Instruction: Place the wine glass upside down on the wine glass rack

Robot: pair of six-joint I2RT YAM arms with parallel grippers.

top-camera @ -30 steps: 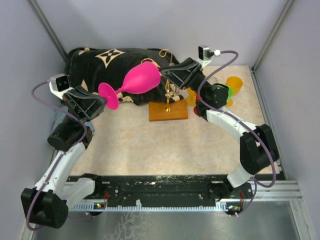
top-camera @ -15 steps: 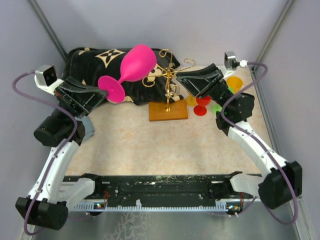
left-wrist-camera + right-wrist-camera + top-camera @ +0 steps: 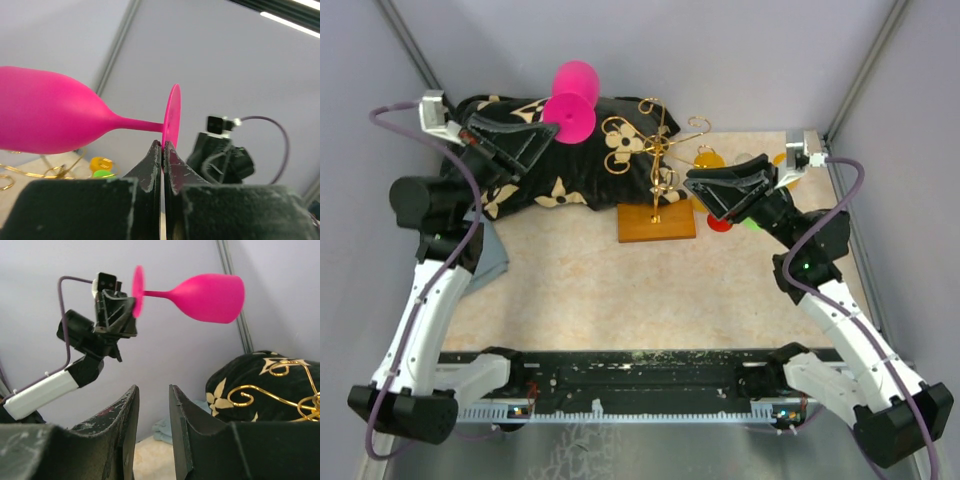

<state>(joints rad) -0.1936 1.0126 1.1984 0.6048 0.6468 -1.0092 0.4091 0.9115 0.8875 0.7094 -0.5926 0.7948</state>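
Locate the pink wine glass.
Upper left of the top view: the wine glass is held sideways by its foot in the left tool, left of the rack.

White-and-black arms [image 3: 430,300], purple cables [image 3: 395,106]

Black patterned cushion [image 3: 582,180] back left; coloured glasses [image 3: 708,159] back right.

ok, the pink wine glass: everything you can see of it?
The wine glass is opaque magenta, matte and plastic-looking, with a rounded bowl, thin stem and flat round foot. It is held in the air on its side, stem about level. The left hand is shut on the foot's rim; nothing else touches it. From above it sits by the black cushion, left of the rack.
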